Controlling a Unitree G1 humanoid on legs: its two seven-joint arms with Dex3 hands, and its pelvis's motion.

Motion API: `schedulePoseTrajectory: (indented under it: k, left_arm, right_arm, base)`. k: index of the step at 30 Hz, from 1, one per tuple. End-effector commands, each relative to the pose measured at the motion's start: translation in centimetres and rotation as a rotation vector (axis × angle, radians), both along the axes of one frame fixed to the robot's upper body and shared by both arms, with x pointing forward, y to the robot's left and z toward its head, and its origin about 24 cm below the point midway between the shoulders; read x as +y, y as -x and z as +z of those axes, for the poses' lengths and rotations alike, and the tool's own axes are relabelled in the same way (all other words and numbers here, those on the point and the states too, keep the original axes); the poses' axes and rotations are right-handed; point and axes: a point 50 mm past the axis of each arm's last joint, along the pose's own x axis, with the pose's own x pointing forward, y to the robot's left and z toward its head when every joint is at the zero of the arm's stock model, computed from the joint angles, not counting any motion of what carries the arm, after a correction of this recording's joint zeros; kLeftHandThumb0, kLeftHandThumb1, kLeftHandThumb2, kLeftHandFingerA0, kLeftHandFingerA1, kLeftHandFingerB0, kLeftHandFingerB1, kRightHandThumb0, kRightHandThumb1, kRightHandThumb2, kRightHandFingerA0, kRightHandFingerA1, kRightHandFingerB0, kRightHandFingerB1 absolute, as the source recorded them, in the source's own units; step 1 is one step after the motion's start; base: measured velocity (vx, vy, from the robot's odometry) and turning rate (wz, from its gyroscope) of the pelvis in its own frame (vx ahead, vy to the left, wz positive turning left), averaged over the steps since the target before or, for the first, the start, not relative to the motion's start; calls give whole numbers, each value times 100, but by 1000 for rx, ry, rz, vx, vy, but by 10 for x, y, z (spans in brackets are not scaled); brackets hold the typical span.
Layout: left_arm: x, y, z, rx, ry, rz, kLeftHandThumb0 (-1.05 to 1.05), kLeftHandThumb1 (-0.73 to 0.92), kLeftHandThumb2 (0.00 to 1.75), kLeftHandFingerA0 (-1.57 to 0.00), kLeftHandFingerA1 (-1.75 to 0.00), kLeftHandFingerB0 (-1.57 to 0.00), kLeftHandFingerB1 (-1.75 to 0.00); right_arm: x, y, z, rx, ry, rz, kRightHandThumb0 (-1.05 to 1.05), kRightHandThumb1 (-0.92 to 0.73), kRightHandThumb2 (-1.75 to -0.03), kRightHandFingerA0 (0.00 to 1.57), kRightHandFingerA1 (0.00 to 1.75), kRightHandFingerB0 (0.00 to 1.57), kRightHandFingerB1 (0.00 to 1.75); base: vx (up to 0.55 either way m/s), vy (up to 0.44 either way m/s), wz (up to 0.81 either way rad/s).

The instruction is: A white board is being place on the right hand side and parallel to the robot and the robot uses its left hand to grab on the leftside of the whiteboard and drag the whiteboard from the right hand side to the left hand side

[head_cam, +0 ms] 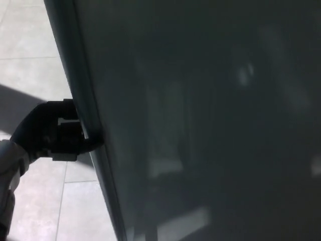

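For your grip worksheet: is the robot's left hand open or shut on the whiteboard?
Shut on it: the left hand hooks a finger around the whiteboard frame edge.

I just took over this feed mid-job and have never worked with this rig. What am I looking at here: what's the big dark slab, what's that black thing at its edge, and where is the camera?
The camera sits on the robot's head and looks down, so picture left is the robot's own left. The big dark slab filling most of the view is the whiteboard, seen close up and in shadow; faint reflections show on its surface. Its grey frame edge runs slanted from top left downward. The black thing is the robot's left hand, a thumb and two thick fingers, closed on that frame edge, with one finger hooked round onto the board's face. The pale grey piece at the lower left is its forearm. Behind them is a light tiled floor with sun patches. The right hand is not in view.
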Motion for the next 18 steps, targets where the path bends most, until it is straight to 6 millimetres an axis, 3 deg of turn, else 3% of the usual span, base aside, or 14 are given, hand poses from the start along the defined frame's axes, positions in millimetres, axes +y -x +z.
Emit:
schedulePoseTrajectory:
  k: [1, 2, 3, 4, 6, 7, 9, 11, 14, 18]
  left_arm:
    - [20, 11, -3, 46, 42, 16, -9, 70, 60, -105, -93, -83, -61]
    - [25, 13, -4, 53, 62, 15, -8, 71, 61, -103, -95, -83, -62]
    - [28, 14, -5, 66, 84, 18, -8, 72, 61, -102, -95, -84, -62]
    - [32, 16, -6, 80, 103, 27, -8, 70, 60, -102, -95, -86, -62]
    - [43, 21, -6, 96, 115, 41, -8, 70, 62, -96, -95, -86, -61]
    - [46, 22, -6, 97, 113, 43, -8, 69, 63, -98, -92, -86, -62]
    - [54, 25, -5, 101, 124, 50, -8, 68, 63, -98, -91, -86, -63]
    - [65, 29, -3, 101, 124, 64, -7, 68, 68, -99, -97, -86, -66]
    - [86, 36, 4, 91, 64, 125, -7, 69, 66, -96, -102, -85, -67]
    - [103, 43, 12, 76, 36, 167, -7, 69, 66, -96, -98, -85, -67]
  right_arm:
    - [-7, 5, -1, 24, 28, -2, -49, -81, -68, 114, 93, 43, 85]
    - [-7, 4, -1, 27, 29, -2, -52, -79, -70, 128, 100, 44, 84]
    - [-7, 5, -2, 29, 26, -5, -51, -62, -102, 123, 107, 46, 77]
    - [-7, 5, -2, 29, 25, -5, -49, -80, -69, 121, 97, 45, 85]
    - [-6, 6, -2, 28, 33, 3, -50, -80, -70, 122, 94, 45, 83]
    - [-6, 6, -2, 30, 33, 4, -50, -80, -68, 106, 92, 43, 82]
    - [-6, 7, -2, 30, 27, 2, -47, -80, -69, 105, 90, 43, 84]
    - [-6, 7, -2, 30, 23, -7, -47, -80, -69, 94, 90, 45, 84]
    - [-6, 7, -2, 26, 22, -7, -47, -80, -68, 104, 92, 45, 84]
    - [-5, 6, -2, 30, 20, -1, -47, -79, -69, 100, 91, 45, 83]
  base:
    - [0, 0, 0]
    - [0, 0, 0]
    - [0, 0, 0]
    - [0, 0, 0]
    - [0, 0, 0]
    - [0, 0, 0]
    - [0, 0, 0]
    - [0, 0, 0]
    - [0, 0, 0]
    - [0, 0, 0]
